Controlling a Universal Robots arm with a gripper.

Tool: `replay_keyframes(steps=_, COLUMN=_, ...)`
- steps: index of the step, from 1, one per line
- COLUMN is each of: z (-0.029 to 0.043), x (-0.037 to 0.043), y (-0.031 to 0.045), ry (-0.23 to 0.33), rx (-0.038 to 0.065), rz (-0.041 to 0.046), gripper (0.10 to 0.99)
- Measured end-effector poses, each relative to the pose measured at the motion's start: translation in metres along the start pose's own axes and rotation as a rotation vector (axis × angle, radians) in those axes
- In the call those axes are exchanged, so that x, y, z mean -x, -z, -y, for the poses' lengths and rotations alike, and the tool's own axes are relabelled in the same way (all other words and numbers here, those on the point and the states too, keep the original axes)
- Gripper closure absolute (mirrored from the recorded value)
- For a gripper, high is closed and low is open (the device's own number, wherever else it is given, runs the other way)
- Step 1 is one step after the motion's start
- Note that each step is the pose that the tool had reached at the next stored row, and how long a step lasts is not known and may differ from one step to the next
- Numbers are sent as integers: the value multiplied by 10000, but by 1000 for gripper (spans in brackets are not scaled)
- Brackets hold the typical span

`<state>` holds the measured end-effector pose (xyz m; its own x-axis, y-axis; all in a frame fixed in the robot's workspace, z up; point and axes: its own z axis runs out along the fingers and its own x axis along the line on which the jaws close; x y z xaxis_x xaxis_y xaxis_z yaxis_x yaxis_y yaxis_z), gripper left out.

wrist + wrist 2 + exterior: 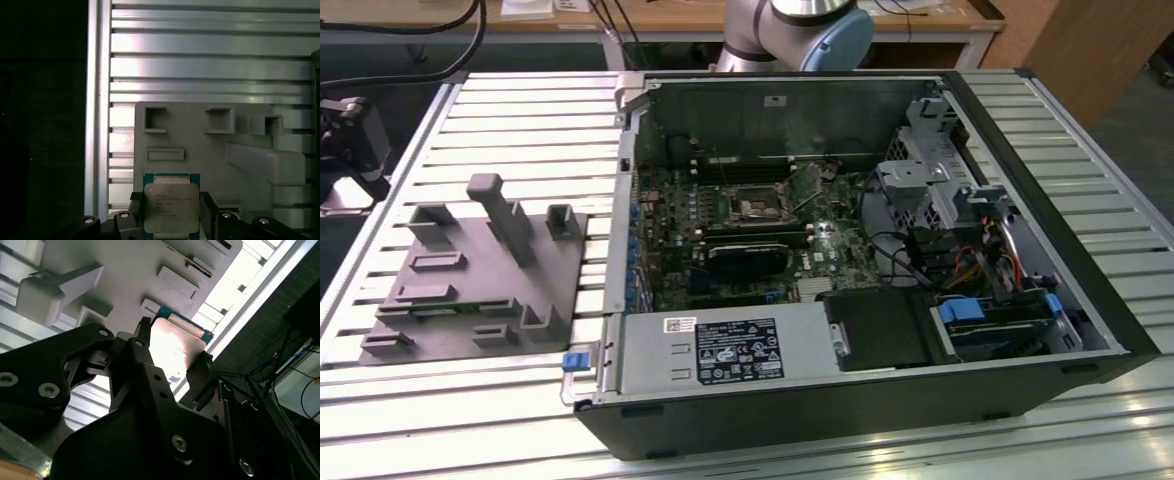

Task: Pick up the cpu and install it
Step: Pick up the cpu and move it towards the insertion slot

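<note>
In both wrist views my gripper [171,212] [172,357] is shut on the cpu [171,205] [175,342], a thin square chip with a pale silvery top and a green edge. One dark finger [136,210] presses each side of it. The chip hangs above the grey plastic tray [200,145] [130,270], apart from it. In the exterior view the dark metal-framed socket [758,207] sits on the green motherboard inside the open computer case [1014,250]. The tray [454,300] lies on the exterior view's left of the case.
The tray carries upright blocks [507,215] and recessed pockets. The case holds a power supply [720,350], drive cages [934,180] and loose cables [987,260]. All rests on a slatted aluminium table [534,110]. The arm's base [801,30] stands behind the case.
</note>
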<state>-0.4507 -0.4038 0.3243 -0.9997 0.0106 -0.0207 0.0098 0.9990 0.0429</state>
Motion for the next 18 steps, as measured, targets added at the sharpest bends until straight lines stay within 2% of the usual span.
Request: replay_keyframes(steps=18, z=-7, x=3, y=152, ry=0, rx=0, rz=-1, gripper=549)
